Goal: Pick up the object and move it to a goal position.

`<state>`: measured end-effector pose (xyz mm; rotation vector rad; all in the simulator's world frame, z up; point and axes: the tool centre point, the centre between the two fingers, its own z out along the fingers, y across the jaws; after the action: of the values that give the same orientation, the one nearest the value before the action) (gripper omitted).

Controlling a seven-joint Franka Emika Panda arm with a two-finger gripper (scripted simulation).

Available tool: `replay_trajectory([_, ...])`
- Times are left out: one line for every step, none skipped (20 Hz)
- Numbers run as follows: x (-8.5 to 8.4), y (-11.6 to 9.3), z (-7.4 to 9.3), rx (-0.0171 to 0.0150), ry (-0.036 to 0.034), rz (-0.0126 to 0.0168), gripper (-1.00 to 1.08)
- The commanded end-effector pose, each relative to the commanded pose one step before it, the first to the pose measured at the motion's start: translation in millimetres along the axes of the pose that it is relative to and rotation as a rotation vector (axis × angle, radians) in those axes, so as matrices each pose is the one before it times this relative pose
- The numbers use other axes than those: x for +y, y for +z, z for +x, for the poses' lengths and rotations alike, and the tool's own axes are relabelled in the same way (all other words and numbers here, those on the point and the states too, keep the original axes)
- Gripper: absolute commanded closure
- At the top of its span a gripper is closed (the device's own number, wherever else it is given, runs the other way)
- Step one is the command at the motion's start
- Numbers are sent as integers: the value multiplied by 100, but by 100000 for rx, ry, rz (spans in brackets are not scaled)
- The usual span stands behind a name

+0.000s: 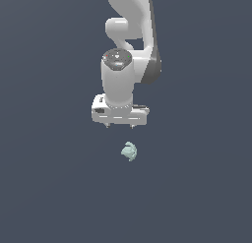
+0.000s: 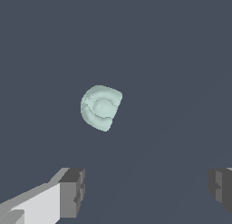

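Note:
The object (image 1: 129, 151) is a tiny pale mint-green curled lump lying on the dark surface, well below the white hand in the exterior view. The wrist view shows the object (image 2: 100, 107) from above, its curl facing the camera. My gripper (image 1: 119, 125) hangs above it, slightly toward the exterior view's left, and touches nothing. It is open: the two dark fingertips (image 2: 72, 192) stand far apart with nothing between them, and my gripper (image 2: 147, 191) sits only slightly off to one side of the object.
The white arm (image 1: 129, 40) rises behind the hand to the top of the exterior view. A plain dark grey-blue surface (image 1: 49, 188) lies all around the object.

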<state>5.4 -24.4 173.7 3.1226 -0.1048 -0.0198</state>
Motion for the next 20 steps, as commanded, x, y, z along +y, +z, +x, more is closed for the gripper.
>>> replay_trajectory([1, 0, 0, 0, 0, 0, -92])
replay_trajectory([-31, -30, -14, 0, 0, 0, -92])
replay_trajectory([-76, 21, -9, -176, 33, -36, -92])
replay_trajectory([-129, -9, -28, -221, 40, -45, -92])
replay_trajectory([-176, -5, -38, -320, 49, -68, -92])
replay_trajectory([-223, -24, -56, -385, 42, -86, -92])
replay_trajectory([-243, -28, -67, -435, 17, -104, -92])
replay_trajectory([-196, -32, -63, -360, -25, -91, -92])
replay_trajectory([-142, -28, -53, -277, -61, -75, -92])
replay_trajectory([-88, -28, -43, -182, -85, -53, -92])
replay_trajectory([-41, -20, -28, -96, -94, -31, -92])
replay_trajectory([0, -14, -11, -1, -69, -5, -92])
replay_trajectory([43, 6, 15, 73, 61, 23, -92])
replay_trajectory([5, 38, 36, 53, 143, 23, -92])
replay_trajectory([-7, 46, 45, 46, 262, 29, -92])
replay_trajectory([-31, 67, 61, 35, 369, 32, -92])
replay_trajectory([-51, 88, 78, 33, 486, 39, -92])
replay_trajectory([-66, 111, 97, 39, 613, 49, -92])
replay_trajectory([-77, 137, 119, 54, 749, 61, -92])
replay_trajectory([-84, 164, 141, 74, 892, 75, -92])
